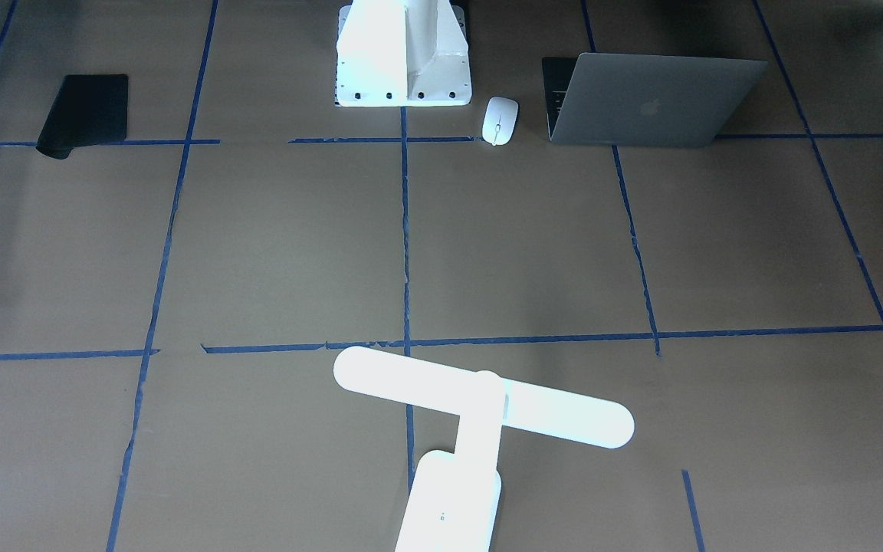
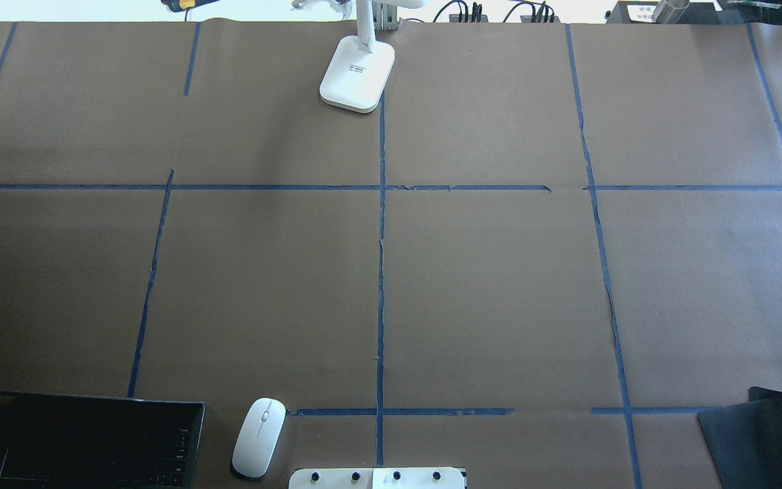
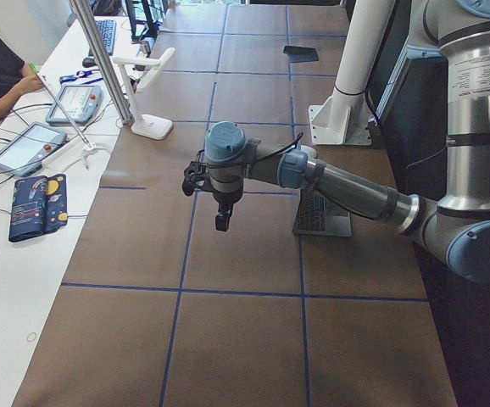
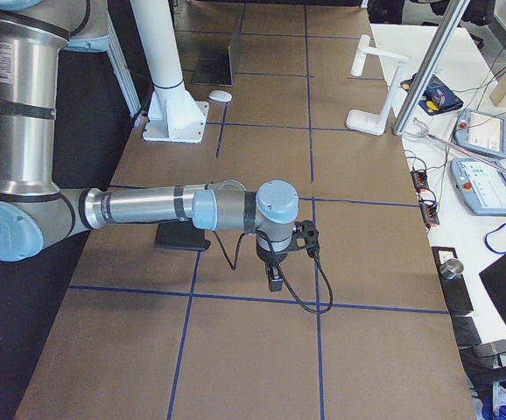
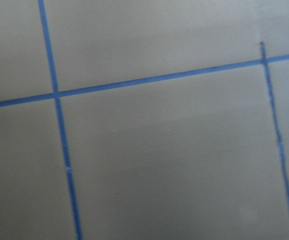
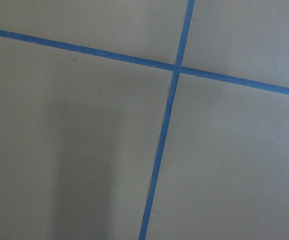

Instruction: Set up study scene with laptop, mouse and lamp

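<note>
Layout: thin space-grey metal laptop (image 1: 656, 103) is sitting open at the robot's edge of the brown paper-covered surface (image 2: 499, 285), on the robot's left side, lid tilted up and apple logo facing the far edge. Small glossy white oval mouse (image 1: 500, 120) is lying just beside it, between the laptop and the white bolted pedestal block (image 1: 403, 54), apart from both. Bright white T-shaped desk lamp (image 1: 480, 399) is standing upright at the far edge near the centre line, well apart from the other two. Flat black mat (image 1: 85, 113) is lying at the robot's right, near the robot's edge, one corner curling.

Arms: left pincer (image 3: 220, 222) is hanging above bare paper in front of the laptop, pointing down. Right pincer (image 4: 275, 282) is hanging likewise, near the mat. Both are showing in side views only, and both are open. Nothing is visibly being carried. Both wrist cameras are showing only paper and blue tape lines.

Judgement: the step in hand is looking like the opening one, with no item grouped yet. The lamp is the outlier. The next move is probably calling for one arm to reach an item and grasp it squarely, keeping the lamp upright if it is chosen.
</note>
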Tool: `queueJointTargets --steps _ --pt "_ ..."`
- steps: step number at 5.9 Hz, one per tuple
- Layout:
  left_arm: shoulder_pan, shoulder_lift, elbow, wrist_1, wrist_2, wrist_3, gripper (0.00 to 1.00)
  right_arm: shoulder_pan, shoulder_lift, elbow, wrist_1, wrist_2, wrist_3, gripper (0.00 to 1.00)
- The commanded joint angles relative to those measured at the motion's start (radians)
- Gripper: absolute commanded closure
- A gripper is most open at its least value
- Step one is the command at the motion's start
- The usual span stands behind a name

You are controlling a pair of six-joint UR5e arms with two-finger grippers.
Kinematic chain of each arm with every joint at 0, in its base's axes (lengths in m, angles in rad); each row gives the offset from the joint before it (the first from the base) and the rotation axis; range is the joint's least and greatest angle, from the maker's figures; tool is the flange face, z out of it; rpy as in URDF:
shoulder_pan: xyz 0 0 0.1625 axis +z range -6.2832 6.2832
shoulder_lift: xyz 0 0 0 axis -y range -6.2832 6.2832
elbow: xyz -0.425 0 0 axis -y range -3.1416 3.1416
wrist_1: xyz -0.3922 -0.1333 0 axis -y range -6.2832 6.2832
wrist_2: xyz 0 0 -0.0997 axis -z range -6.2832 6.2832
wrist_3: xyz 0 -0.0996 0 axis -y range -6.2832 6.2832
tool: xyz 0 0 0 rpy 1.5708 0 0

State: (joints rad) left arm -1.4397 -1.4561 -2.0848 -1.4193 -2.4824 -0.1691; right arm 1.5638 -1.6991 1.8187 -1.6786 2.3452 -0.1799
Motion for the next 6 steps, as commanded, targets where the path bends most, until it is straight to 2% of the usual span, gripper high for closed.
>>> queueJointTargets --steps 1,2,4,6 --pt "0.172 0.023 -0.162 -0.004 -0.023 -0.394 0.00 -0.001 -0.001 -0.001 0.000 0.046 0.000 0.00" --pt "0.267 0.023 -0.231 -0.006 -0.010 -0.663 0.00 -0.001 -0.001 -0.001 0.000 0.048 0.002 0.00" --pt "0.384 0.022 -0.290 -0.009 0.014 -1.090 0.00 -0.001 -0.004 -0.009 0.000 0.048 0.005 0.00" --pt "0.484 0.039 -0.398 -0.012 0.120 -1.496 0.00 -0.002 -0.002 -0.004 0.008 0.048 -0.004 0.00"
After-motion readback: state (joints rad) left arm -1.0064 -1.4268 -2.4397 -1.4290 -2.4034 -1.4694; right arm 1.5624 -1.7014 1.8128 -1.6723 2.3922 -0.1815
